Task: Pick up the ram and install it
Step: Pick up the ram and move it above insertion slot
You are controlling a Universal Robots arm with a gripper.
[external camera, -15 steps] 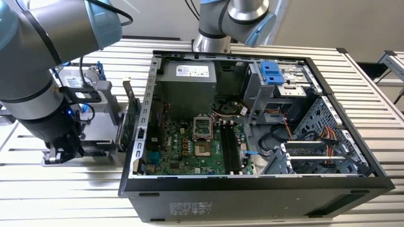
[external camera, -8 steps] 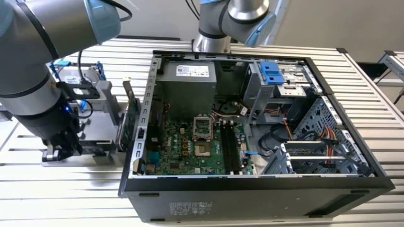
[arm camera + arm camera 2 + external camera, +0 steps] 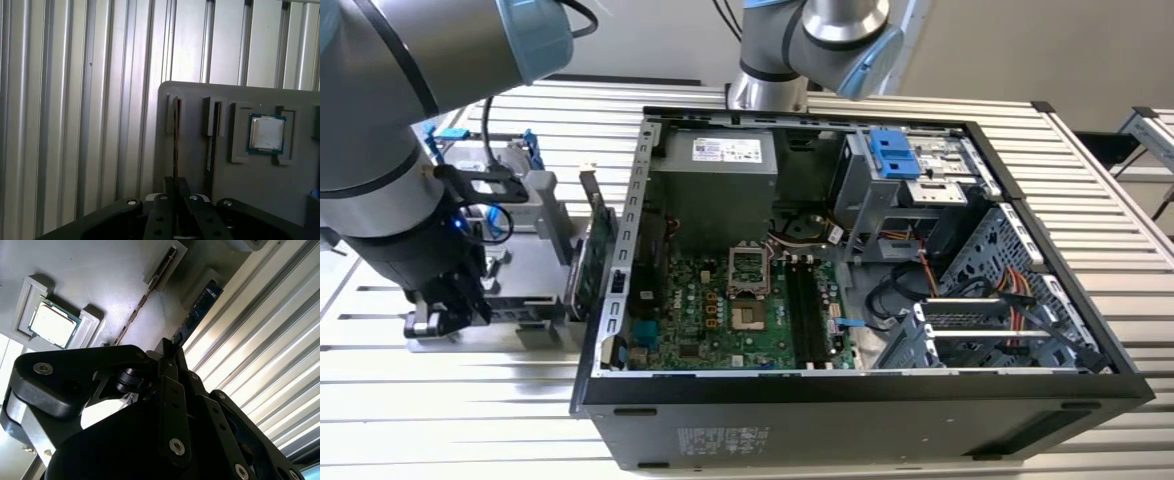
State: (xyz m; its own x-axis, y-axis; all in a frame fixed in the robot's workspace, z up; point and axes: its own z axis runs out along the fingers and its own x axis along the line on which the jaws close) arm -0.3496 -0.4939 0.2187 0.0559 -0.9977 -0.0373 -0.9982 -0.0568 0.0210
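Note:
The ram (image 3: 175, 135) is a thin stick standing on edge in a slot of a grey parts holder (image 3: 200, 95). In the second wrist view the ram (image 3: 202, 307) shows as a blue board with chips. My gripper (image 3: 175, 182) has its black fingers pressed against the ram's near end, one on each side, and the gripper (image 3: 171, 346) looks shut on it. In the exterior view my gripper (image 3: 434, 320) hangs low over the holder (image 3: 520, 300), at the exterior view's left of the open computer case (image 3: 854, 400).
A second thin stick (image 3: 212, 145) sits in the neighbouring slot, and a processor chip (image 3: 267, 132) lies in a recess beyond it. A green card (image 3: 600, 260) stands between the holder and the case. The motherboard (image 3: 720, 310) carries long dark memory slots (image 3: 803, 310). Another arm's base (image 3: 787, 50) stands behind the case.

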